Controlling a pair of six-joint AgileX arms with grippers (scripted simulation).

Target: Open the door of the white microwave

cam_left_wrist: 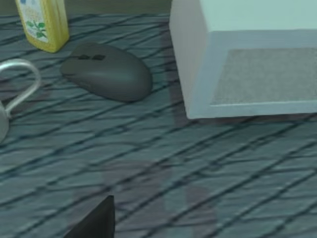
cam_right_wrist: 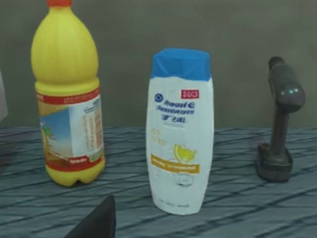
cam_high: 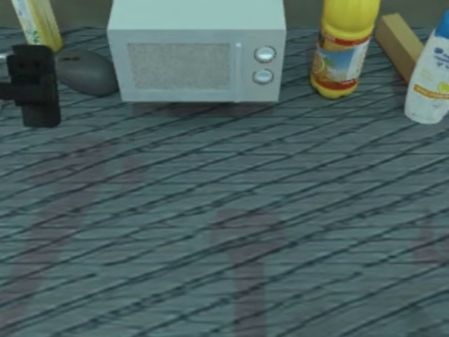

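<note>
The white microwave (cam_high: 198,20) stands at the back middle of the table, and its door (cam_high: 179,67) with the grey mesh window is closed flat against the front. Two silver knobs (cam_high: 264,64) sit to the right of the door. My left gripper (cam_high: 41,84) hovers at the table's left edge, to the left of the microwave and apart from it, open and empty. In the left wrist view the microwave (cam_left_wrist: 237,25) and its door (cam_left_wrist: 267,74) lie ahead, with one dark finger (cam_left_wrist: 101,220) showing. The right arm is out of the top view. Its finger (cam_right_wrist: 101,220) shows near the bottles, gripper open.
A grey mouse (cam_high: 88,71) lies between my left gripper and the microwave. A yellow bottle (cam_high: 36,21) stands at the back left. An orange juice bottle (cam_high: 344,49), a wooden block (cam_high: 401,43) and a white shampoo bottle (cam_high: 431,70) stand at the right. A dark drill (cam_right_wrist: 280,124) stands beyond them.
</note>
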